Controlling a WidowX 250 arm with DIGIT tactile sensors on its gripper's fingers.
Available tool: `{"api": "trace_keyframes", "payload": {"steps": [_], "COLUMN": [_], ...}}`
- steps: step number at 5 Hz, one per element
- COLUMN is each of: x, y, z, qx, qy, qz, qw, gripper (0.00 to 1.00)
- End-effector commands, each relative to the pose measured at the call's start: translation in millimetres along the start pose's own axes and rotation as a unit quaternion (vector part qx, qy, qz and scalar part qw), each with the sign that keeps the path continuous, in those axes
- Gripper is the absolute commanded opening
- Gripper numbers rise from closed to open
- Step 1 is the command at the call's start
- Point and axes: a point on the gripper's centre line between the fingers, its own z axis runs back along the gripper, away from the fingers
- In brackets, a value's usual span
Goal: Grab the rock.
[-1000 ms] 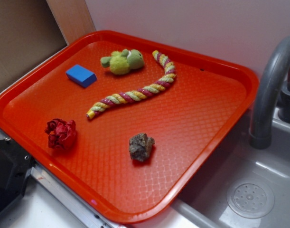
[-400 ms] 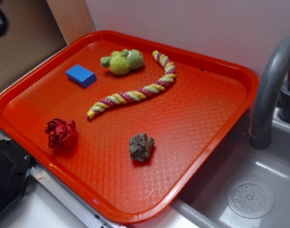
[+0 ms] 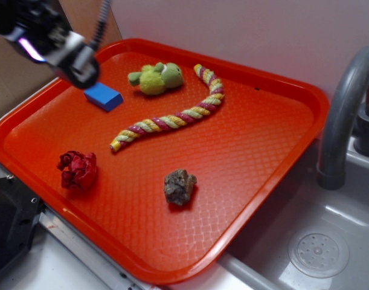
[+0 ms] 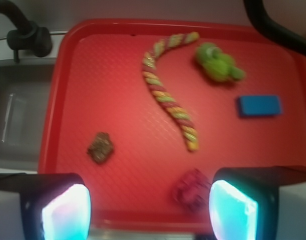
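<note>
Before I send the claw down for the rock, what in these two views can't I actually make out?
- Claw, exterior view: motion-blurred and cut off by the top-left edge; finger spacing unreadable there.
- Rock, wrist view: soft focus; surface shape unclear.
- Red paper ball, wrist view: blurred, partly hidden by the right finger pad.
- Tray near edge, wrist view: ends covered by both glowing pads.
- Claw height above the tray: neither view settles it.

Even, soft light; exterior view sharp, wrist view blurred.
On the tray point(image 3: 250, 139), the rock point(image 3: 179, 186) casts a short shadow; above the tray's far-left corner the gripper point(image 3: 51, 42) is motion-smeared. In the wrist view, the fingers point(image 4: 66, 210) glow cyan.
</note>
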Motion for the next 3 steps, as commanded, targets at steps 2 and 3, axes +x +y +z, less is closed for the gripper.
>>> {"api": "trace_keyframes", "payload": {"steps": [2, 3], "x": [3.8, 6.7], "y": [-52.6, -54.9], "z": [-71.3, -94.5], "qx": [-0.002, -0.008], "qy": [0.023, 0.035], "qz": [-0.116, -0.135], "qw": [0.993, 0.99], "gripper": [1.0, 1.0]}}
